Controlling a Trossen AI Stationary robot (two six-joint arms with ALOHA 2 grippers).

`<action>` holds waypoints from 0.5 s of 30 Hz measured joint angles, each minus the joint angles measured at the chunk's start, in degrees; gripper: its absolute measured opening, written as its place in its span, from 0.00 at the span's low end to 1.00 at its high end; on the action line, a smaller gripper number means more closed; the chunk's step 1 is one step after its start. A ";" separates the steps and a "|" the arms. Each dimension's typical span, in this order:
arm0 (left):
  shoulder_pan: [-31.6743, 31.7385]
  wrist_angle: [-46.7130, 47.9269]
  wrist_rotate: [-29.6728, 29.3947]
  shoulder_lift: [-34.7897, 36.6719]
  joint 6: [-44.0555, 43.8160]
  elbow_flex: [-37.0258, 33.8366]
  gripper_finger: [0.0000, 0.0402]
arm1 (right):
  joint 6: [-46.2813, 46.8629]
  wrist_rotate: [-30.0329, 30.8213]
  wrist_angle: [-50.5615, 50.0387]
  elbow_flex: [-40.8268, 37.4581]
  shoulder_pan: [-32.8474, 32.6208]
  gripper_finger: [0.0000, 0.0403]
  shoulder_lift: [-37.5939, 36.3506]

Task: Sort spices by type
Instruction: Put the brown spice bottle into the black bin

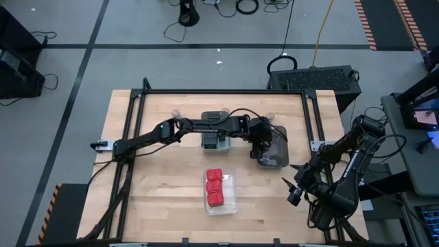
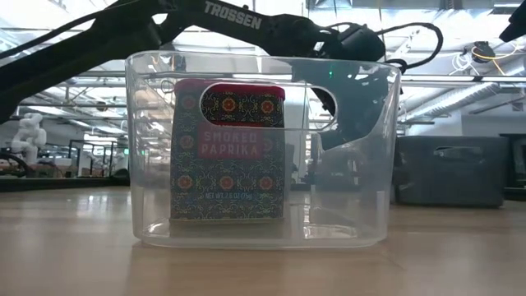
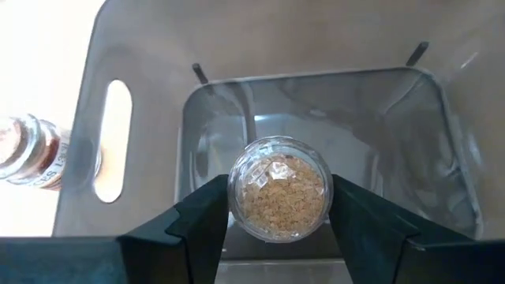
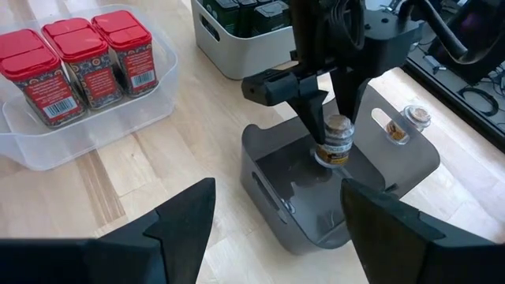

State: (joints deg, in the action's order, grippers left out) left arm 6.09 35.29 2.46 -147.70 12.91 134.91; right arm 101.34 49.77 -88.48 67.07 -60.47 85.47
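Clamped between the left gripper's (image 3: 278,207) two dark fingers, a small round jar (image 3: 278,196) of tan granules hangs just over the open dark smoky tray (image 4: 410,162) — the placing step for the jar kind, I judge, with this tray empty inside. Next move calls for lowering the jar to the tray floor and parting the fingers, then going for another jar (image 4: 416,117) standing beside the tray. Red blocks (image 1: 215,187) already sit in a clear tray (image 1: 230,203), dark blocks (image 4: 252,13) in a pale bin (image 4: 237,55); right gripper (image 1: 293,185) waits near the table's right edge, fingers spread apart.
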 joint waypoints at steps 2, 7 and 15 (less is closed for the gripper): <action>-0.12 -0.07 0.00 0.00 0.07 0.00 0.53 | 0.00 -0.01 0.01 0.00 0.00 0.64 0.00; -0.12 -0.09 0.00 0.00 0.32 0.00 0.53 | 0.00 -0.03 -0.01 0.00 0.00 0.64 0.00; -0.22 -0.20 0.00 0.00 1.11 0.04 0.59 | 0.00 -0.08 0.06 0.00 0.00 0.64 0.00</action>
State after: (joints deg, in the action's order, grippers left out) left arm 5.87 35.09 2.46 -147.70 14.02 134.96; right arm 101.34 49.69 -88.41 67.07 -60.47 85.47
